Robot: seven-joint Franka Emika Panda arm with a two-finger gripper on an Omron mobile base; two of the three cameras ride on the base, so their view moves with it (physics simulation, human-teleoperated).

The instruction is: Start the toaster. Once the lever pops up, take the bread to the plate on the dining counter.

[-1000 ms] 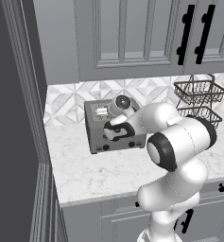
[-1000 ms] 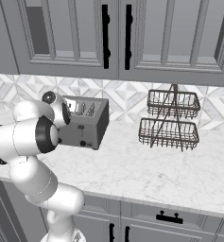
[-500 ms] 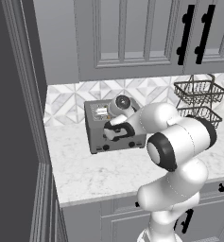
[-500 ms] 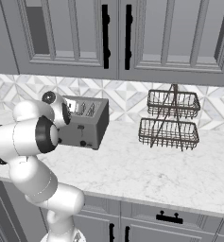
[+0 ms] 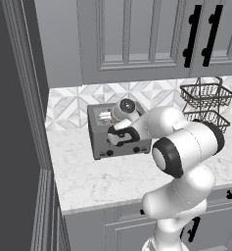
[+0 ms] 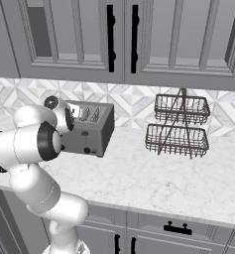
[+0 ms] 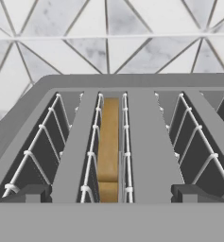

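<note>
The grey toaster stands on the wall counter against the patterned backsplash. From just above its front edge, the hand view looks down onto the toaster and its slots. The bread, a golden-tan slice, sits deep in the second slot from the left. My gripper is open, its dark fingertips spread wide over the front rim with nothing between them. In the left base view my hand covers part of the toaster's front. The plate and the dining counter are out of view.
A two-tier wire basket rack stands on the marble counter to the toaster's right. Grey wall cabinets hang low overhead. A tall dark panel bounds the counter's left end.
</note>
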